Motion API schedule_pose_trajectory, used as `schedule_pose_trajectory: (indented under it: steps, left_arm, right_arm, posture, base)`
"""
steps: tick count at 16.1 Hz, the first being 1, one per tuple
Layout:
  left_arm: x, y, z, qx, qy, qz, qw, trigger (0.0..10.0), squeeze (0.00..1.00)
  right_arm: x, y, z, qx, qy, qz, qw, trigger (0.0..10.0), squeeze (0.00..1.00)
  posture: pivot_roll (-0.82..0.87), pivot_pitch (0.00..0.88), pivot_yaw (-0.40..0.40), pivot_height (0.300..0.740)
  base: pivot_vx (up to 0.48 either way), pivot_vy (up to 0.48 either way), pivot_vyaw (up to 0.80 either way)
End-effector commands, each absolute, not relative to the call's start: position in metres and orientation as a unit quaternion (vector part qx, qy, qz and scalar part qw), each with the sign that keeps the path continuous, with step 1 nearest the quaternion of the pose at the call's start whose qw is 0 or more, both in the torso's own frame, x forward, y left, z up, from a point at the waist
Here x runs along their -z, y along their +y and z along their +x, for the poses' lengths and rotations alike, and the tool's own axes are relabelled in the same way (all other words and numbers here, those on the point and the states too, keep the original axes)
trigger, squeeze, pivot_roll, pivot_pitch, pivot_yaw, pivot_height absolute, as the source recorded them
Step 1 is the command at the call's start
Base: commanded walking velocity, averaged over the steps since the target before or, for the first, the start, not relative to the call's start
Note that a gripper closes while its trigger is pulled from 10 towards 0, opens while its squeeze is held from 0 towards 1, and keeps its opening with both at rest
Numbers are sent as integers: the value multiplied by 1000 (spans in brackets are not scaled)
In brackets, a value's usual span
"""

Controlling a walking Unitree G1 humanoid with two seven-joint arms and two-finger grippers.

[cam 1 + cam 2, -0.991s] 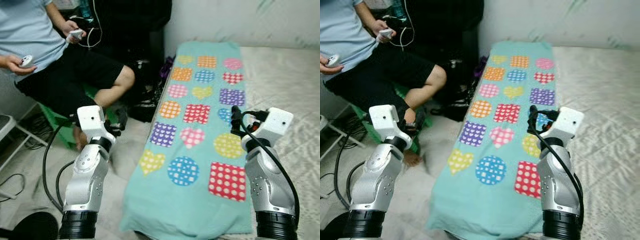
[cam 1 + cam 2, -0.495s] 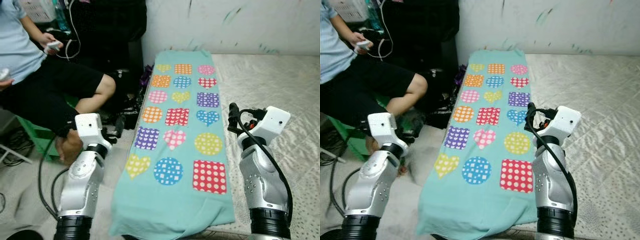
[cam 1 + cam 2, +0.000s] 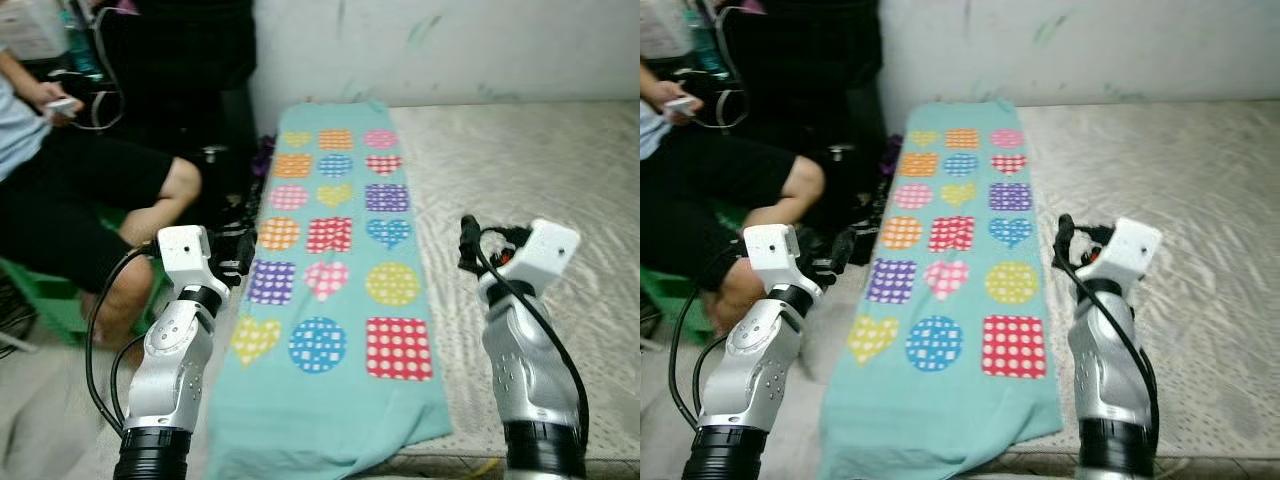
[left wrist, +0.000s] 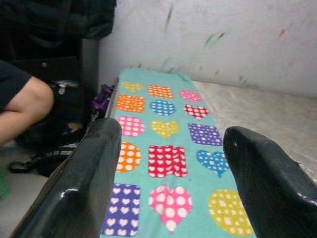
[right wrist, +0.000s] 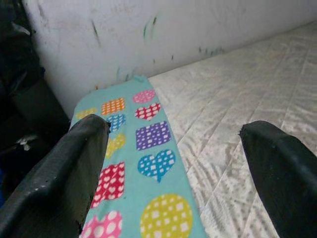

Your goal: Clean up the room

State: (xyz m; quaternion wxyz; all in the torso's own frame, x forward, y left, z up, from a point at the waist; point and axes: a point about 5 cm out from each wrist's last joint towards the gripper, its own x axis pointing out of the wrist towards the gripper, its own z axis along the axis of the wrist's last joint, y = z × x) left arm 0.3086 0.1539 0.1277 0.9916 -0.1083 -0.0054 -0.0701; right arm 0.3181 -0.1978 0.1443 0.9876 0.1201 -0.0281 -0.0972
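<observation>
1. Progress: judged barely begun. Teal blanket (image 3: 330, 290) lies spread flat along the mattress (image 3: 520, 170) edge, ahead of and between both grippers, untouched.
2. Left gripper (image 4: 168, 168): fingers wide apart, empty, raised short of the blanket's near-left part.
3. Right gripper (image 5: 173, 163): fingers spread, empty, above the mattress just right of the blanket.
4. Obscured: seated person (image 3: 90, 190) cut off at frame edge; dark clutter beside the bed unreadable.
</observation>
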Motion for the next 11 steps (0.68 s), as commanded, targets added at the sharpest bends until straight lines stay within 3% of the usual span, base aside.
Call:
schedule_pose_trajectory:
  steps: [1,6,8,11]
  left_arm:
    - [-128,155,308,69,-9,-106,992,10000,0]
    - [-128,155,308,73,-5,-111,991,10000,0]
    - [-129,154,308,79,-8,-118,990,10000,0]
    - [-131,153,307,82,-16,-125,989,10000,0]
  right_arm:
    - [-148,-195,323,90,-31,121,988,10000,0]
    - [-145,-194,321,92,-31,118,988,10000,0]
    - [-143,-194,319,93,-30,118,988,10000,0]
    - [-141,-195,319,98,-24,120,988,10000,0]
  posture:
    - [-123,0,86,740]
    - [-124,0,88,740]
    - [-128,0,91,740]
    - [-126,0,89,740]
  base:
    - [0,0,-800]
    - [0,0,-800]
    - [0,0,0]
    - [0,0,-800]
